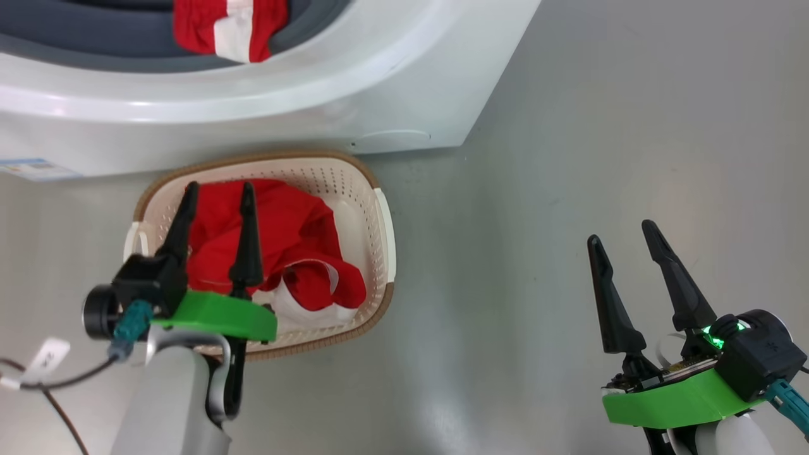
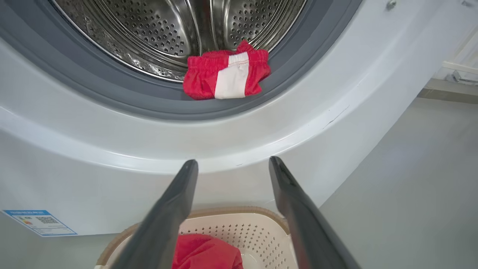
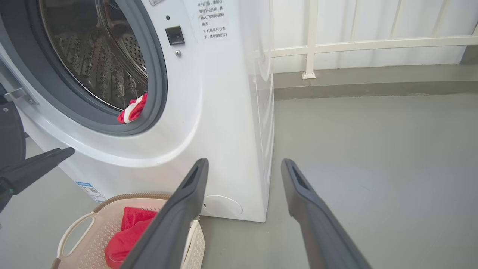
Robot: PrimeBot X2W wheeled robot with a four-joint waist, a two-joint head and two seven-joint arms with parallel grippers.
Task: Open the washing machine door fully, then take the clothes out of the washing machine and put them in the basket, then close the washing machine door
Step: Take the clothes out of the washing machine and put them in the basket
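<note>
Hovering over basket (image 1: 265, 157), left pincer (image 1: 219, 185) gaping empty.
Holding right pincer (image 1: 620, 230) wide above bare floor (image 1: 505, 265), clear of washing machine (image 1: 411, 95) corner.

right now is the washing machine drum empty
Not empty: one red and white garment lies on the grey rubber ring at the drum mouth.

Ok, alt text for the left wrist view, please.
A red-and-white garment lies on the grey rubber ring of the washing machine, at the mouth of the drum. The left gripper, open, hangs above the basket, which holds another red garment.
</note>
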